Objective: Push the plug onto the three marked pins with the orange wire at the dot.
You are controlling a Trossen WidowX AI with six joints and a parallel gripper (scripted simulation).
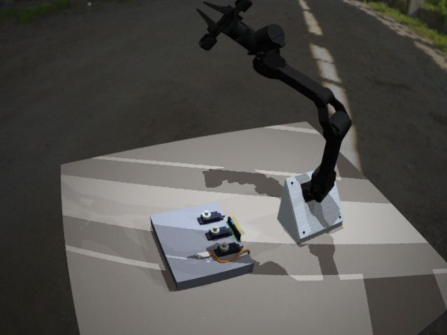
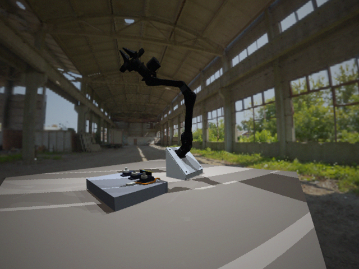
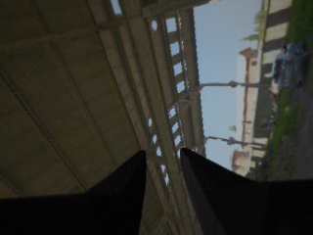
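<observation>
The white plug (image 1: 203,254) (image 2: 130,184) lies on the grey holder (image 1: 167,230) (image 2: 101,186), beside the servo (image 1: 228,248) (image 2: 145,177) nearest the top camera. Its orange lead (image 1: 225,260) (image 2: 150,182) curves round from the servo's end to the plug. A row of yellow pins (image 1: 238,224) sticks out of a black header (image 1: 235,229) at the holder's edge facing the arm base. A small blue mark (image 1: 232,222) shows there; the dot is too small to tell. My gripper (image 1: 200,6) (image 2: 122,49) (image 3: 162,155) is partly open and empty, high above the holder and pointing up and away.
Two other servos (image 1: 210,217) (image 1: 217,232) stand on the holder beside the header. The arm's sloped grey base (image 1: 290,220) (image 2: 173,167) stands on the table (image 1: 119,306) (image 2: 202,231), to the right of the holder. The wrist view shows only the fingers and the background.
</observation>
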